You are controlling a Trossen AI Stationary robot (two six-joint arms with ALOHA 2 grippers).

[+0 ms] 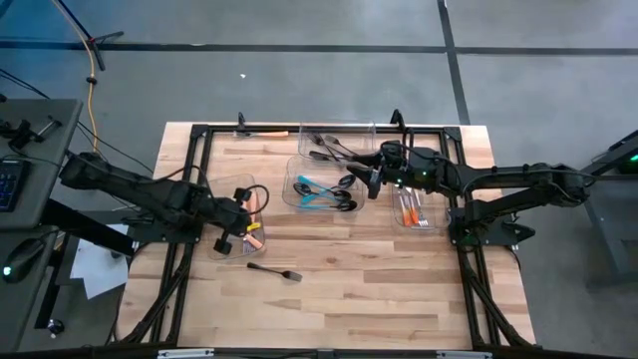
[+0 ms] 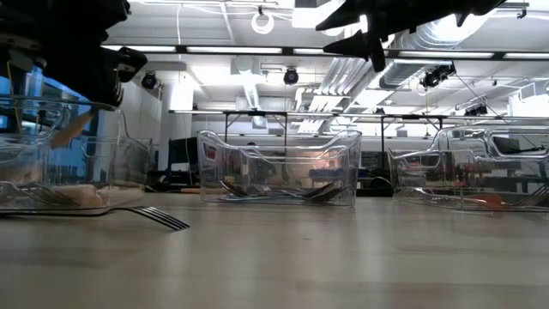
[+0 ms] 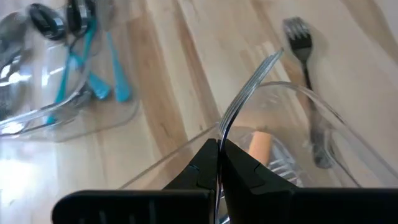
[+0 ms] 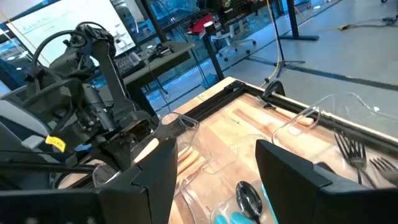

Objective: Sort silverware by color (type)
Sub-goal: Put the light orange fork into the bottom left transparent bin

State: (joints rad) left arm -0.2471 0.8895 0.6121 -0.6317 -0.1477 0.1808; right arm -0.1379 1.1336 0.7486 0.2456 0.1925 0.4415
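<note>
A: What has the left gripper (image 3: 219, 163) got?

B: Its fingers are pressed together on a fork (image 3: 245, 93), tines up, over the left bin (image 3: 323, 118). The handle is hidden between the fingers, so its colour can't be told.

A: And the right gripper (image 1: 375, 179)?

B: Part open, holding nothing, hanging above the middle bin (image 1: 321, 184) that holds the teal-handled pieces (image 1: 317, 191).

A: Anything outside the bins?

B: One black fork (image 1: 274, 269) lies on the table (image 1: 379, 289), just beside the left bin. Orange handles (image 1: 411, 211) sit in the bin right of the middle one; dark pieces (image 1: 334, 148) fill the bin behind it, too small to tell apart.
</note>
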